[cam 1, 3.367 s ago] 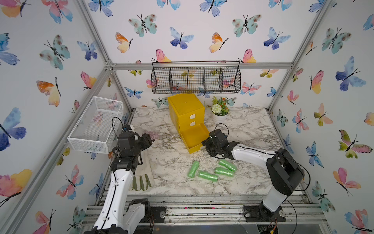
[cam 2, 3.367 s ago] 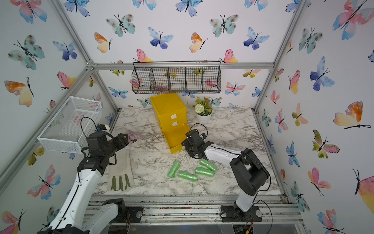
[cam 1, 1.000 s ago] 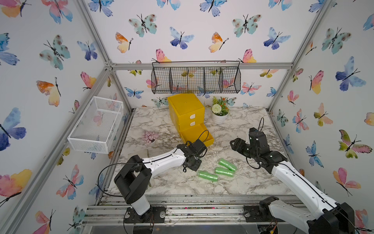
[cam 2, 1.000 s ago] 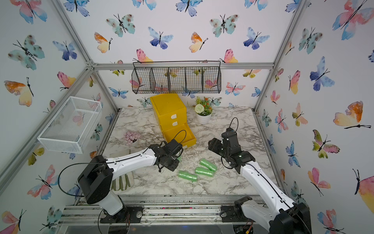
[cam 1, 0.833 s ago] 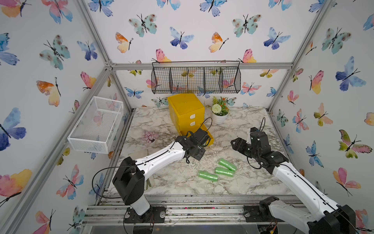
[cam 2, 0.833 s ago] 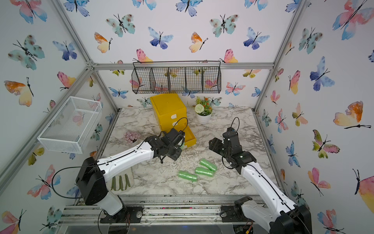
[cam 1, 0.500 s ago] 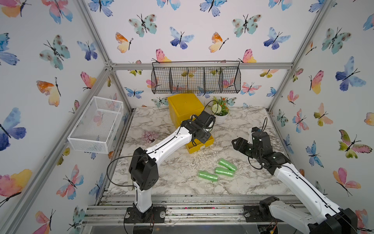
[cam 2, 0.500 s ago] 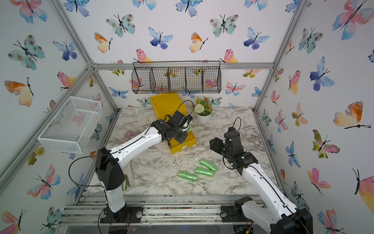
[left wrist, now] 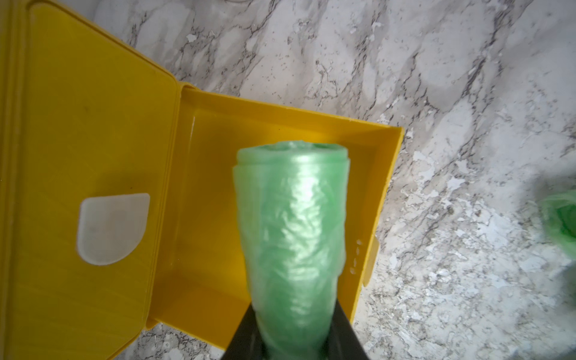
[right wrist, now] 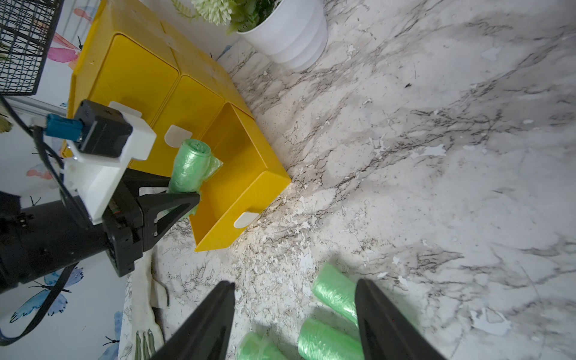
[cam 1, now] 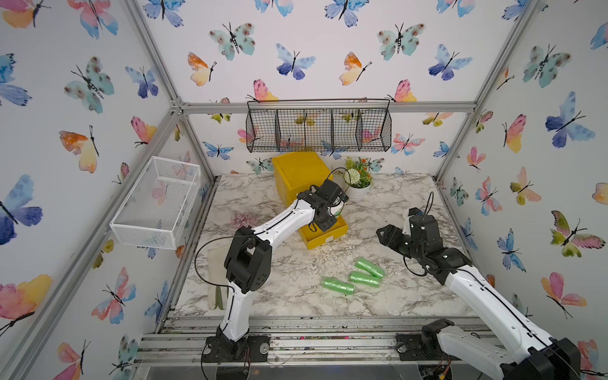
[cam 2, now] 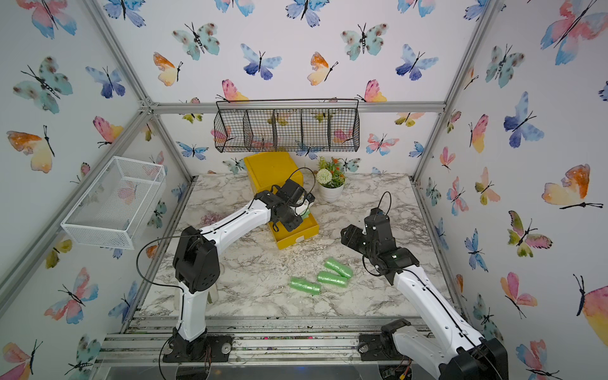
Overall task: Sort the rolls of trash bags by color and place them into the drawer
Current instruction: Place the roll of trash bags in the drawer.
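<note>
Marble-patterned table point(cam 1: 394, 204): carries everything listed below.

Yellow drawer chest point(cam 1: 296, 171): stands at the middle of the table's back edge. Its bottom drawer point(cam 1: 329, 235) is pulled out toward the front edge, as it was a second ago; I see only bare yellow floor inside in the left wrist view.

Potted plant point(cam 1: 357, 190): at the back edge, just beside the chest.

Left gripper point(right wrist: 184, 187): a second ago I had it low over the table, in front of the chest. It has since risen and reached back, and is now above the open bottom drawer. Its jaws are narrow and clamped on one roll.

Right gripper point(right wrist: 293, 282): hovering above the table right of centre, much where it was a second ago, jaws wide with nothing between them.

Three green rolls point(cam 1: 365, 279): lying close together near the front edge, right of centre. There were four here some seconds back.

Held green roll point(left wrist: 293, 233): pinched at one end in the left gripper, its free end out over the open bottom drawer. I cannot tell whether it touches the drawer.
</note>
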`<state>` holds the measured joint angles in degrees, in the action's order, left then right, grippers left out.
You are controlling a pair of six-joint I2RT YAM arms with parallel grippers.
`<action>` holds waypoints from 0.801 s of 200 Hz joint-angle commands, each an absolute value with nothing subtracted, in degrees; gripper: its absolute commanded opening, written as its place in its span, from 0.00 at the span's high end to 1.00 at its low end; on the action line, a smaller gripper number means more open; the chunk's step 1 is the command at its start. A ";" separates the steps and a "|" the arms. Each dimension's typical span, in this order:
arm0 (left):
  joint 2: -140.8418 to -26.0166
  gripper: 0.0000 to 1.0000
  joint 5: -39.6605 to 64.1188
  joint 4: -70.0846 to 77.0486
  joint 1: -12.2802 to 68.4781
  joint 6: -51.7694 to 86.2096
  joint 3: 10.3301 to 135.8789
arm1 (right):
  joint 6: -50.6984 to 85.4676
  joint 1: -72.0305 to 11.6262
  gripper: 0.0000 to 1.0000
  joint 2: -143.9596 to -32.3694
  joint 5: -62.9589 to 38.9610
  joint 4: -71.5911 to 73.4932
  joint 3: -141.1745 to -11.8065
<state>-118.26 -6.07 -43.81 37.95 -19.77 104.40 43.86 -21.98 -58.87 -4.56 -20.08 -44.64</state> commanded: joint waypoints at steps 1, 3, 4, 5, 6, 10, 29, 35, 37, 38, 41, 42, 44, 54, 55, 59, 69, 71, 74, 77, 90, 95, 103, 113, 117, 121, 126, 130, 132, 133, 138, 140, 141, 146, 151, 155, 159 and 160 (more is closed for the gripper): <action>-120.63 0.73 -3.85 -43.16 36.68 -22.12 104.31 | 43.58 -21.47 0.33 -58.45 -5.65 -19.10 -42.99; -120.77 0.73 -3.69 -43.15 36.59 -22.14 104.28 | 43.59 -21.45 0.33 -58.45 -5.74 -19.01 -42.87; -120.81 0.73 -3.56 -43.15 36.58 -22.15 104.30 | 43.59 -21.45 0.33 -58.45 -5.77 -19.00 -42.84; -120.92 0.73 -3.40 -43.11 36.57 -22.19 104.31 | 43.59 -21.45 0.33 -58.49 -5.79 -18.95 -42.78; -121.02 0.73 -3.33 -43.09 36.52 -22.21 104.32 | 43.59 -21.45 0.33 -58.51 -5.84 -18.92 -42.70; -121.27 0.73 -2.96 -43.07 36.48 -22.29 104.26 | 43.68 -21.45 0.33 -58.53 -5.81 -18.83 -42.55; -123.37 0.72 -2.09 -43.15 36.39 -22.67 104.60 | 43.69 -21.47 0.33 -58.62 -6.10 -18.81 -42.02; -123.97 0.72 -1.62 -43.24 36.39 -22.68 104.75 | 43.73 -21.45 0.33 -58.62 -6.08 -18.81 -41.85; -124.29 0.72 -1.37 -43.24 36.39 -22.68 104.76 | 43.75 -21.45 0.33 -58.53 -6.11 -18.76 -41.72; -124.41 0.72 -1.26 -43.24 36.39 -22.68 104.76 | 43.76 -21.45 0.33 -58.53 -6.13 -18.79 -41.69; -124.71 0.72 -0.83 -43.24 36.31 -22.68 104.75 | 43.77 -21.45 0.33 -58.54 -6.13 -18.74 -41.62; -124.80 0.72 -0.68 -43.24 36.30 -22.72 104.76 | 43.77 -21.45 0.33 -58.54 -6.09 -18.73 -41.60; -125.05 0.72 -0.30 -43.24 36.23 -22.73 104.76 | 43.77 -21.47 0.33 -58.47 -6.14 -18.72 -41.51; -126.16 0.72 0.64 -43.24 36.12 -22.71 104.84 | 43.93 -21.45 0.33 -58.28 -6.10 -18.63 -41.23; -126.28 0.72 0.67 -43.24 36.12 -22.69 104.89 | 43.94 -21.45 0.33 -58.23 -6.05 -18.63 -41.16; -126.65 0.72 0.87 -43.24 36.09 -22.68 104.94 | 43.98 -21.48 0.33 -58.13 -6.06 -18.63 -41.06; -127.37 0.72 1.50 -43.24 36.04 -22.76 104.94 | 44.00 -21.38 0.33 -58.01 -6.05 -18.63 -40.96; -127.45 0.72 1.61 -43.24 36.04 -22.72 104.94 | 44.03 -21.41 0.33 -58.01 -6.04 -18.63 -40.96; -127.64 0.72 1.78 -43.24 36.04 -22.68 105.01 | 43.96 -21.37 0.33 -57.94 -6.02 -18.71 -40.94; -127.75 0.72 1.98 -43.17 35.97 -22.74 105.03 | 43.87 -21.36 0.33 -57.92 -5.98 -18.72 -40.93; -128.01 0.71 2.64 -42.77 35.86 -22.75 104.98 | 43.79 -21.40 0.33 -57.83 -5.78 -18.81 -40.87; -128.01 0.71 2.83 -42.61 35.77 -22.72 104.95 | 43.73 -21.37 0.33 -57.83 -5.64 -18.89 -40.87; -127.97 0.71 3.38 -42.38 35.62 -22.98 104.80 | 43.69 -21.41 0.33 -57.83 -5.55 -18.98 -40.87; -128.01 0.70 3.84 -42.15 35.43 -23.20 104.85 | 43.75 -21.38 0.33 -57.83 -5.58 -18.98 -40.79; -128.10 0.70 3.93 -42.10 35.35 -23.28 104.85 | 43.74 -21.44 0.33 -57.83 -5.56 -18.98 -40.70; -128.21 0.70 4.03 -42.10 35.27 -23.32 104.96 | 43.71 -21.43 0.33 -57.83 -5.69 -18.92 -40.63; -128.43 0.70 4.12 -42.10 35.24 -23.44 105.13 | 43.77 -21.43 0.33 -57.75 -5.68 -18.90 -40.54; -128.64 0.70 4.20 -42.27 35.16 -23.51 105.37 | 43.81 -21.37 0.33 -57.78 -5.72 -18.82 -40.48; -128.73 0.69 4.21 -42.34 35.11 -23.54 105.49 | 43.79 -21.36 0.33 -57.76 -5.76 -18.81 -40.45; -128.79 0.69 4.22 -42.44 35.09 -23.55 105.48 | 43.78 -21.36 0.33 -57.75 -5.74 -18.81 -40.44; -129.06 0.69 4.22 -42.60 35.07 -23.63 105.84 | 43.87 -21.36 0.33 -57.75 -5.77 -18.81 -40.34; -129.21 0.69 4.22 -42.66 35.03 -23.71 105.96 | 43.90 -21.38 0.33 -57.75 -5.79 -18.81 -40.30; -129.25 0.69 4.22 -42.73 35.00 -23.72 105.98 | 43.88 -21.37 0.33 -57.74 -5.75 -18.81 -40.28; -129.54 0.69 4.22 -42.99 34.90 -23.77 106.35 | 43.86 -21.36 0.33 -57.74 -5.77 -18.73 -40.18; -129.84 0.68 4.22 -43.21 34.89 -23.80 106.68 | 43.97 -21.36 0.33 -57.67 -5.78 -18.72 -40.09; -130.05 0.68 4.22 -43.40 34.81 -23.82 106.92 | 43.95 -21.36 0.33 -57.66 -5.79 -18.72 -40.01; -130.22 0.68 4.22 -43.50 34.81 -23.86 107.17 | 44.03 -21.34 0.33 -57.66 -5.76 -18.72 -39.99; -130.28 0.68 4.17 -43.55 34.80 -23.88 107.24 | 44.07 -21.35 0.33 -57.66 -5.73 -18.68 -39.99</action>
